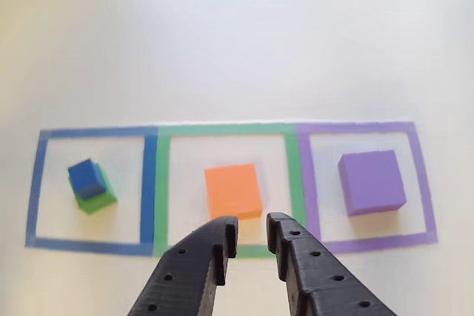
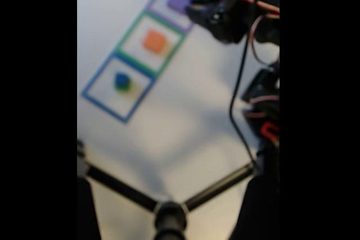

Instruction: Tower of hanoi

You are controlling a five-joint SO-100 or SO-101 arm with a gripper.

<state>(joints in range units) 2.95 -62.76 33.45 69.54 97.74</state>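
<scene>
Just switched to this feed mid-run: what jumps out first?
Three taped squares in a row on the white table: the blue-framed one at left holds a blue cube stacked on a green cube, the green-framed middle an orange cube, the purple-framed right a purple cube. The open gripper hangs just in front of the orange cube.

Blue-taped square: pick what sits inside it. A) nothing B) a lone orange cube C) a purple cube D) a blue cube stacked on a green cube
D: in the other view the blue-taped square holds a small blue cube resting on a green cube, while the orange cube and purple cube sit in their own squares.
</scene>
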